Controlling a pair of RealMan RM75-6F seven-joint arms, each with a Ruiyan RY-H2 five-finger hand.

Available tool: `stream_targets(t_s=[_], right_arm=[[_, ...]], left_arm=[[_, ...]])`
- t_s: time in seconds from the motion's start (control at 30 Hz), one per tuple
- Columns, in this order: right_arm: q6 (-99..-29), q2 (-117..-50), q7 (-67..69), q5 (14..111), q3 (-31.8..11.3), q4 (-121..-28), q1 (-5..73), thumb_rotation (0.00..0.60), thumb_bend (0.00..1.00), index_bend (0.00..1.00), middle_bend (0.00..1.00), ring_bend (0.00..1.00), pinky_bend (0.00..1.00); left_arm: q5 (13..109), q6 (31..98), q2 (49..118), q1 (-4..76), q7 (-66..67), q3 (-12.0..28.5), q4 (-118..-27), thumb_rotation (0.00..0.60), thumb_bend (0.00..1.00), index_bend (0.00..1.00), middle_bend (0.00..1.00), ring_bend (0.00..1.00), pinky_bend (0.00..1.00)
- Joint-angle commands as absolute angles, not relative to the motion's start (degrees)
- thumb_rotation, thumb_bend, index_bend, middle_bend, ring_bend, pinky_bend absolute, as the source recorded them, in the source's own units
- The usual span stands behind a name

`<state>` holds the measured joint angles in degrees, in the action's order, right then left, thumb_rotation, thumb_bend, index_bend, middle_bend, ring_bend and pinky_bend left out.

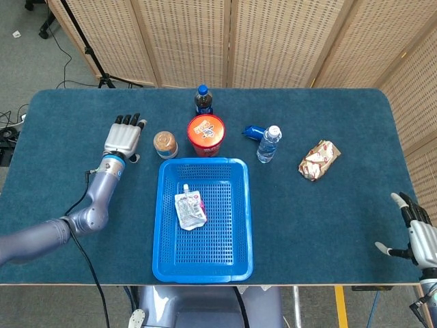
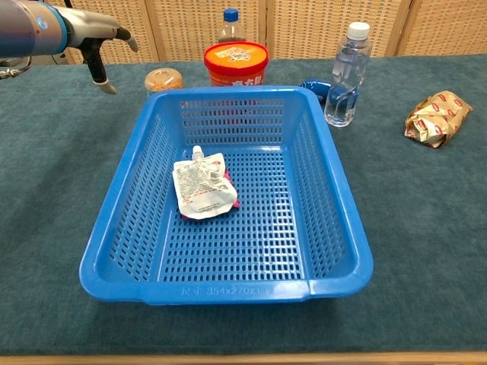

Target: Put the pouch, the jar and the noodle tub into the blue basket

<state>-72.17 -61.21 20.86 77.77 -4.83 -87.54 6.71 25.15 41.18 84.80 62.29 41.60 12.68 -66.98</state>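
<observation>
Blue basket point(image 1: 240, 205) on teal table point(image 1: 328, 205), wicker screens point(image 1: 273, 41) behind

Pouch point(image 1: 190, 209) is in: a white spouted sachet with a red edge, lying flat on the mesh floor of the blue basket point(image 1: 239, 225), cap pointing to the far wall, left of centre. The basket, a rectangular perforated plastic tray, sits near the table's front edge. Just beyond its far left corner stands the jar point(image 1: 164, 143), small, upright, tan lid on, close to the rim. Right beside it, behind the far wall, the noodle tub point(image 1: 206, 134) stands upright, red with its printed lid sealed.
</observation>
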Motion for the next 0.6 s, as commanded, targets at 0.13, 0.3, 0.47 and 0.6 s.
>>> stream_targets(t_s=[0.13,0.3,0.47,0.6], right_arm=[[-70.92,-61.87,21.5,77.17,-4.97,-86.33,7.2,0.6,0.15,0.0,0.0,0.0,0.0],[-70.72,-62.04,22.07,77.11,-5.05,-85.8,7.24,0.6,0.15,0.0,0.0,0.0,0.0],[-70.79,-61.86,22.34,77.59,-4.97,-85.95,7.24,0.6,0.15,0.0,0.0,0.0,0.0],[-70.7,-61.86,22.33,77.54,-4.97,-85.91,7.25,0.6,0.15,0.0,0.0,0.0,0.0]], left_arm=[[26.87,35.04,88.56,64.87,37.37,12.76,-59.88,0.6,0.17,0.0,0.0,0.0,0.07],[27.72,33.23,90.25,65.77,35.75,12.09,-57.13,0.6,0.17,0.0,0.0,0.0,0.07],[29.23,33.32,94.22,66.6,33.7,11.86,-51.99,0.6,0.18,0.0,0.0,0.0,0.07],[31.83,34.09,97.03,66.76,31.14,12.49,-48.32,0.6,0.21,0.04,0.0,0.0,0.09]])
